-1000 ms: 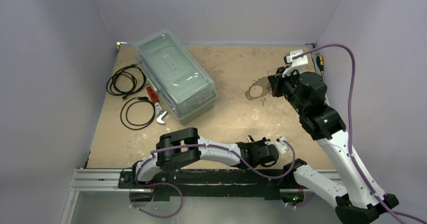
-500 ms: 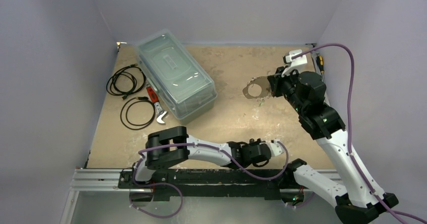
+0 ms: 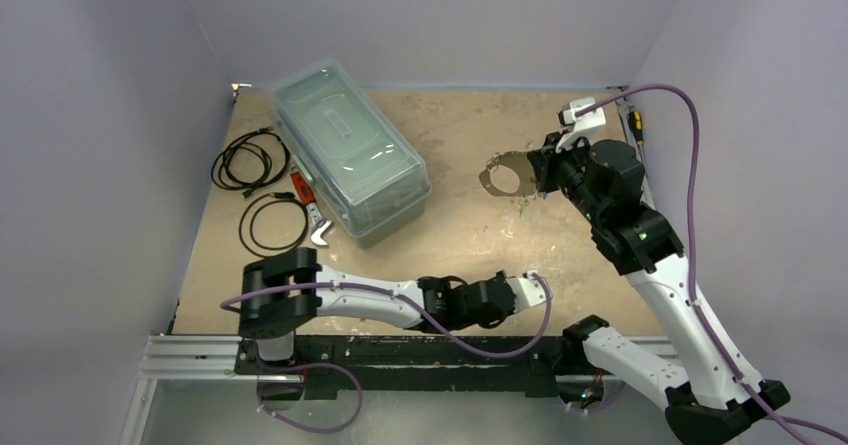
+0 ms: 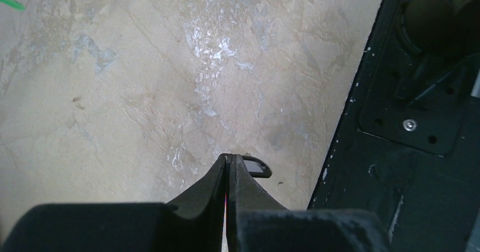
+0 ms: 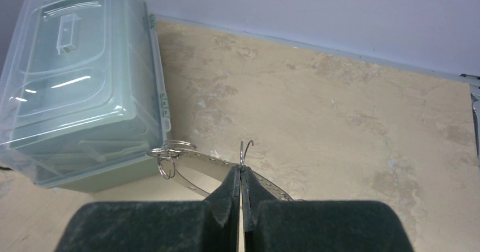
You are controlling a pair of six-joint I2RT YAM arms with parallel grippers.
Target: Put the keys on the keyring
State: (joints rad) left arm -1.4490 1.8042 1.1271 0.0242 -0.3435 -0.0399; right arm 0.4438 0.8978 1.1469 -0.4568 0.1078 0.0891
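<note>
My right gripper (image 3: 540, 172) is shut on the keyring (image 3: 508, 178), a pale band loop held above the table at the right. In the right wrist view the fingertips (image 5: 240, 170) pinch a small wire ring (image 5: 245, 149) on the band (image 5: 198, 160). More small rings (image 5: 167, 154) hang at the band's left end. My left gripper (image 3: 490, 300) is low over the table by the near rail, jaws shut (image 4: 229, 160). A small dark and silver key (image 4: 257, 167) sits against the right fingertip. I cannot tell if it is pinched. The other keys are not clearly seen.
A clear lidded plastic box (image 3: 350, 150) stands at the back left and also shows in the right wrist view (image 5: 73, 76). Two black cable coils (image 3: 250, 160) (image 3: 272, 225) and a red-handled tool (image 3: 303, 187) lie left of it. The black base rail (image 4: 407, 150) runs beside my left gripper.
My left arm has lifted its shut gripper a little. My right gripper has held the keyring almost still.
</note>
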